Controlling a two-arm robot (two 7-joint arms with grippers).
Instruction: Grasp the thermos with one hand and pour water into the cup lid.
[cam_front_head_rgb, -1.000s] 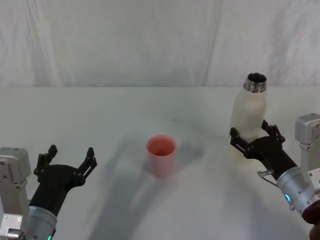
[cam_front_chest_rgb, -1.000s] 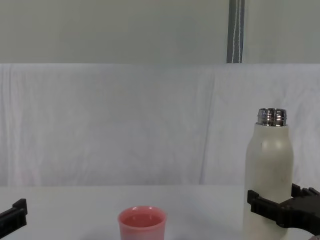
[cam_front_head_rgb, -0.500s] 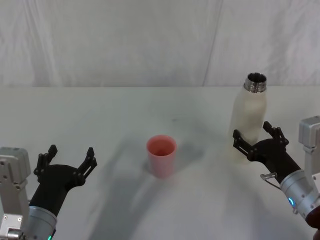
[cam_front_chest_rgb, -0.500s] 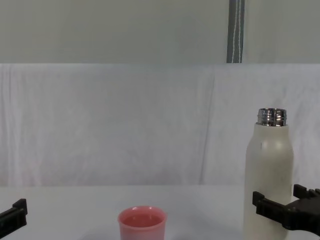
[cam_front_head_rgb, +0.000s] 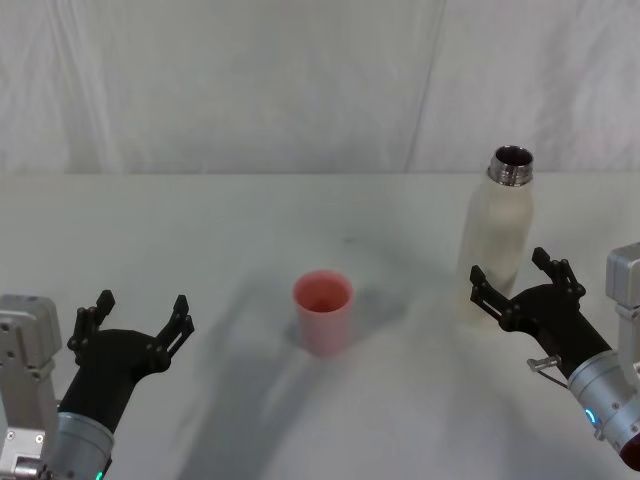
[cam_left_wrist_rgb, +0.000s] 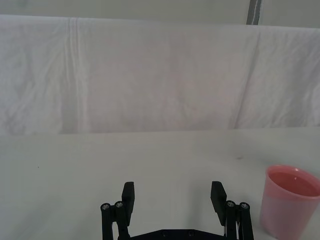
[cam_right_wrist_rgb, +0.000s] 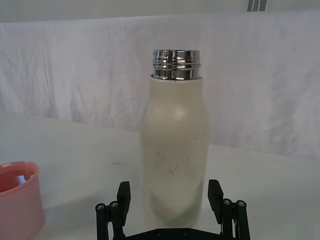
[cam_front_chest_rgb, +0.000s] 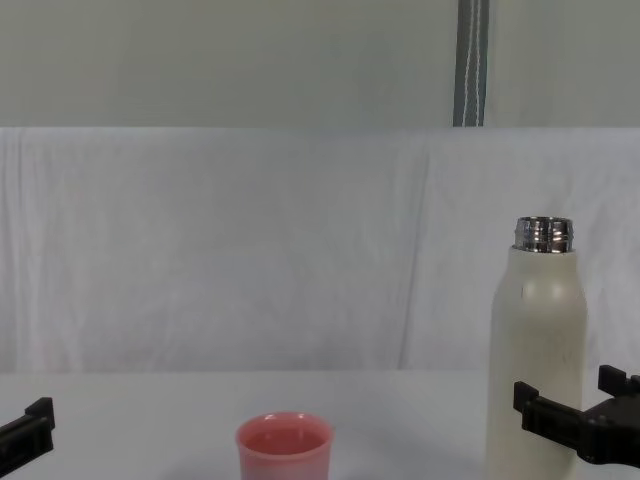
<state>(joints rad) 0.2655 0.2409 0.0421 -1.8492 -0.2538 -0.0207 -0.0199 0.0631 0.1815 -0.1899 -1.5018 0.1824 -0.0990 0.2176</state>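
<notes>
**Observer:** Where does the thermos sit?

**Operator:** I log the thermos (cam_front_head_rgb: 498, 238) upright on the white table (cam_front_head_rgb: 230, 230), right of centre in the head view and at the right edge of the chest view. Cap off, steel neck open at the top. The wrist camera on that side has it centred, base on the table, not tilted.

**Observer:** And the cup lid?

**Operator:** The cup lid (cam_front_head_rgb: 323, 311) stands mouth up near the middle of the head view, left of the thermos and well apart from it. From the left wrist view its inside looks pink and glossy, and I cannot tell whether that is water or bare plastic.

**Observer:** Grippers?

**Operator:** My right gripper (cam_front_head_rgb: 519, 284) is at the lower right of the head view, just before the foot of the thermos. Fingers spread wide, one to each side of the bottle's lower body. In the right wrist view I see a gap between each finger and the wall, so no contact that I can confirm. My left gripper (cam_front_head_rgb: 134, 318) hangs at the lower left, fingers likewise spread on nothing, well apart from the cup lid.

**Observer:** Progress?

**Operator:** My judgement: nothing is held and the bottle stands untilted. If the cup is dry, the whole job is left: close on the body, lift, carry over the cup, tip. If that gloss is water, the pour may be done.
</notes>
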